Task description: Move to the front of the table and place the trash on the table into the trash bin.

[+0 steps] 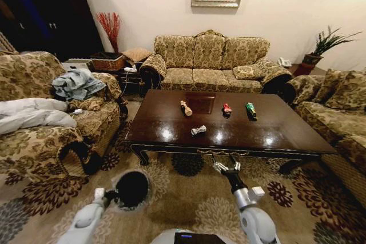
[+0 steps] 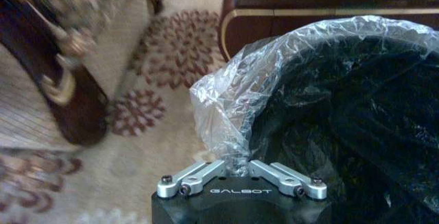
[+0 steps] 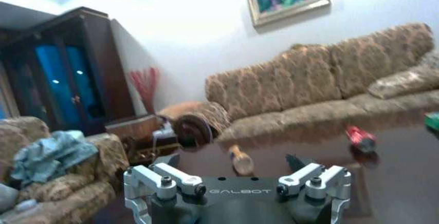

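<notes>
From the head camera, the table (image 1: 171, 127) stretches across the middle of the room, its near edge facing the robot. Four bits of trash sit on it. The tan bottle-shaped piece (image 1: 186, 108) lies left of the square centre inlay, the red piece (image 1: 227, 109) just right of the inlay, and the green bottle (image 1: 250, 110) farther toward the right end. The silvery-white piece (image 1: 198, 130) is closer to the near edge, well apart from the others. Below the near edge, over the carpet, the right gripper (image 1: 227, 163) points up at the table with its fingers spread wide and nothing between them. Down at the left, the left gripper (image 1: 110, 196) carries the trash bin (image 1: 132, 188) by its rim — the bin hangs just off the table's near left corner.

On the left wrist, the left gripper (image 2: 240, 168) is pinched narrow on the bin's rim, the clear bag liner (image 2: 233, 106) bunched between the fingers. The trash bin (image 2: 350, 121) opens dark beyond, with the table's leg (image 2: 237, 29) just behind it.

On the right wrist, the right gripper (image 3: 237, 180) stands wide and empty. Past it on the tabletop lie the tan bottle-shaped piece (image 3: 241, 160), the red piece (image 3: 360, 137) and, at the frame's edge, the green bottle (image 3: 433, 121).
</notes>
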Robot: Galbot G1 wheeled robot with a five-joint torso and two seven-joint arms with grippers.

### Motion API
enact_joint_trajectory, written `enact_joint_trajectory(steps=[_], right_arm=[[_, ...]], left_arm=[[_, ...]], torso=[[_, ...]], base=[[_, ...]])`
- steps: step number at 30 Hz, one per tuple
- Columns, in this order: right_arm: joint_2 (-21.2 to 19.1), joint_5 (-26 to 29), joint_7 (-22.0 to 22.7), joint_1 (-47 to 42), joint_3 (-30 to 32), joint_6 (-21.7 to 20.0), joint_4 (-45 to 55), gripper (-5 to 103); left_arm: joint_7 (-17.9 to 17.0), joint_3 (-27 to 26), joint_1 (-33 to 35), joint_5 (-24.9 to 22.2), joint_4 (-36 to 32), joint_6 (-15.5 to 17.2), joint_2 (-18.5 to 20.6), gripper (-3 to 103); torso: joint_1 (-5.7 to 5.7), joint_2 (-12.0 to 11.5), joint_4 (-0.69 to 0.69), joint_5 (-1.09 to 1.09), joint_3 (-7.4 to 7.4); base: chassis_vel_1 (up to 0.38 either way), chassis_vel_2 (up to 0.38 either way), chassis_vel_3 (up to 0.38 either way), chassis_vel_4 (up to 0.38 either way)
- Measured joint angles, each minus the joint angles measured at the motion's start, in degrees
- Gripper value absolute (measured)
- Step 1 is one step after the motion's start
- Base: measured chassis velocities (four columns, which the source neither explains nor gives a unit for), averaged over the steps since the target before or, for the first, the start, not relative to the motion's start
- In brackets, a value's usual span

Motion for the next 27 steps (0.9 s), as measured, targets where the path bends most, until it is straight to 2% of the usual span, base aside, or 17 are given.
enact_joint_trajectory(steps=[2,3,5,7,8,10,11,15,21,23,27], right_arm=[[0.3,0.0,-0.2,0.8,-0.1,-0.1,0.9,100],[0.3,0.0,-0.2,0.8,-0.1,-0.1,0.9,100],[0.6,-0.1,-0.4,1.9,-0.5,0.1,1.2,100],[0.7,-0.3,-0.5,2.7,-0.6,0.5,1.0,100],[0.7,-0.3,-0.5,2.7,-0.6,0.5,1.0,100],[0.4,-0.2,-0.6,3.6,-0.7,0.7,0.3,100],[0.4,-0.2,-0.6,3.6,-0.7,0.7,0.3,100],[0.1,-0.1,-0.5,4.3,-0.3,0.5,-0.2,100],[-0.1,-0.7,1.0,4.1,0.5,-1.5,0.5,100],[-0.1,-1.4,1.0,3.8,0.5,-2.4,0.5,100],[0.2,-2.2,0.2,3.0,0.2,-2.5,0.6,100]], left_arm=[[0.1,-3.4,4.0,0.0,-6.4,1.4,0.8,0],[0.1,-3.4,4.0,0.0,-6.4,1.4,0.8,0],[2.0,-8.0,8.6,1.7,-14.2,3.4,0.8,0],[3.6,-12.0,11.2,2.9,-19.1,3.7,0.3,0],[3.6,-12.0,11.2,2.9,-19.1,3.7,0.3,0],[4.2,-16.3,12.9,3.0,-23.8,4.0,-0.8,0],[4.2,-16.3,12.9,3.0,-23.8,4.0,-0.8,0],[3.8,-20.7,11.6,-1.0,-31.3,5.8,-2.6,0],[2.4,-20.1,7.7,-3.1,-37.8,7.0,-2.5,0],[2.2,-18.0,4.3,-3.6,-40.5,8.0,-1.3,0],[2.2,-15.6,0.7,-3.5,-41.7,8.6,1.2,0]], torso=[[0.0,0.0,-0.03,-0.03,0.0],[0.0,0.0,-0.03,-0.03,0.0],[0.0,0.0,-0.02,-0.02,0.0],[0.0,0.0,-0.03,-0.01,0.0],[0.0,0.0,-0.03,-0.01,0.0],[0.0,0.0,-0.02,0.0,0.0],[0.0,0.0,-0.02,0.0,0.0],[0.0,0.0,-0.03,-0.02,0.0],[0.0,0.0,-0.05,0.0,0.01],[0.0,0.0,-0.04,-0.02,0.01],[0.0,0.0,-0.06,0.0,0.0]], base=[[0.0,0.0,0.0,0.0],[0.0,0.0,0.0,0.0],[0.0,0.0,0.0,0.0],[0.0,0.0,0.0,0.0],[0.0,0.0,0.0,0.0],[0.0,0.0,0.0,0.0],[0.0,0.0,0.0,0.0],[0.0,0.0,0.0,0.0],[0.0,0.0,0.0,0.0],[0.0,0.0,0.0,0.0],[0.0,0.0,0.0,0.0]])
